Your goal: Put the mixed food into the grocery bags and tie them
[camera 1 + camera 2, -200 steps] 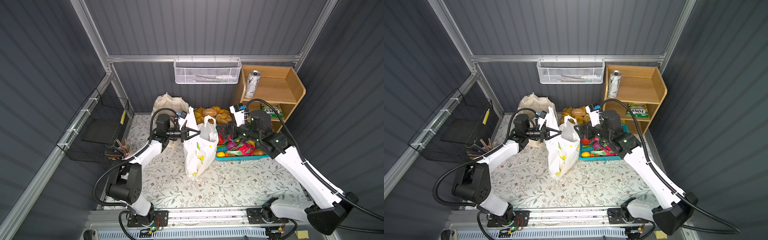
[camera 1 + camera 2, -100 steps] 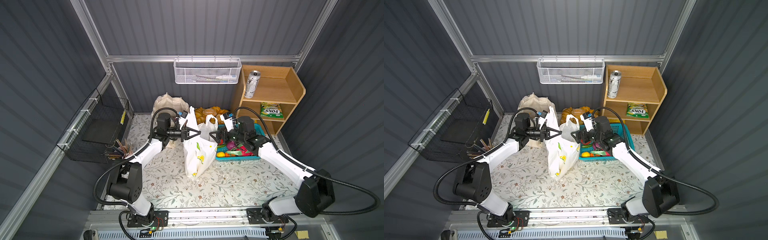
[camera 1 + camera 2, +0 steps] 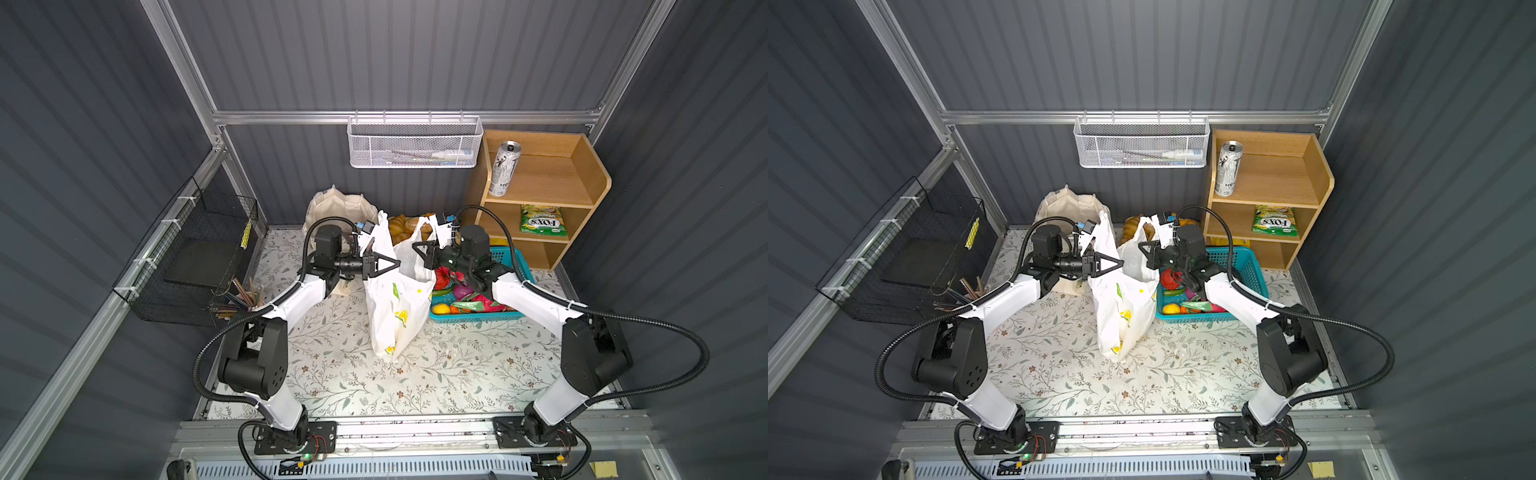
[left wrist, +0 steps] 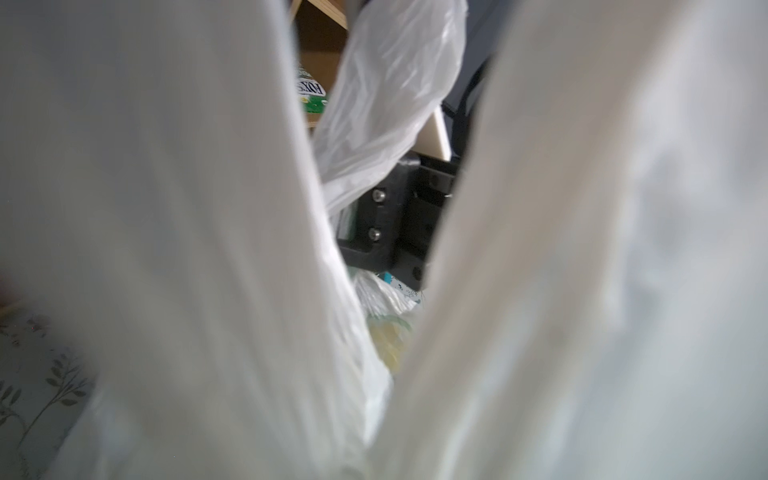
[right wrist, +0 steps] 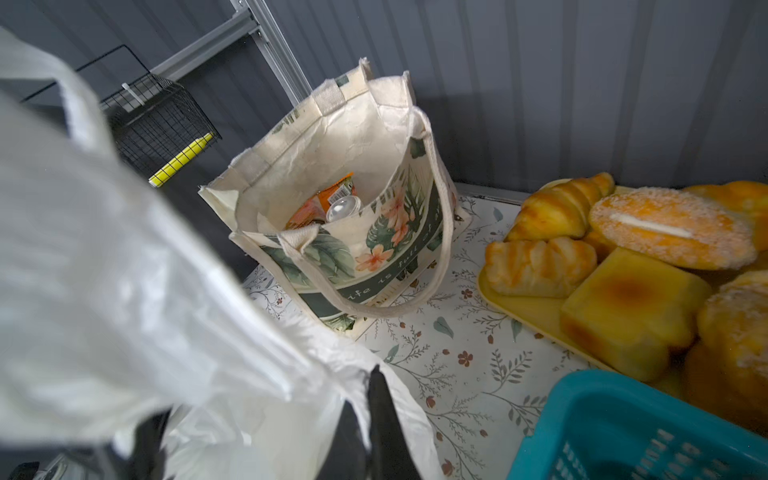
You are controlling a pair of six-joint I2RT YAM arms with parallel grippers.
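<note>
The white lemon-print plastic grocery bag [image 3: 399, 307] [image 3: 1121, 307] stands upright mid-table. My left gripper [image 3: 397, 262] [image 3: 1121, 262] is shut on its left handle, and white film fills the left wrist view and hides the jaws. My right gripper [image 3: 415, 246] [image 3: 1140, 245] [image 5: 372, 374] is shut on the right handle, with film pinched between its black fingers [image 5: 382, 415]. The cream canvas tote [image 3: 332, 208] [image 5: 345, 208] stands open at the back, holding an orange packet [image 5: 320, 203]. A silver can [image 3: 504, 168] and a green FOX'S pouch [image 3: 540, 220] sit on the shelf.
A teal basket [image 3: 511, 257] of toy fruit sits right of the bag. A yellow tray [image 5: 519, 307] of breads lies behind it. The wooden shelf [image 3: 582, 166] stands at the back right, a white mesh basket [image 3: 415, 145] hangs on the wall, and a black wire basket [image 3: 195, 257] hangs left.
My right arm swung left from over the teal basket to the bag's right handle and shut on it. The left gripper kept its hold and place.
</note>
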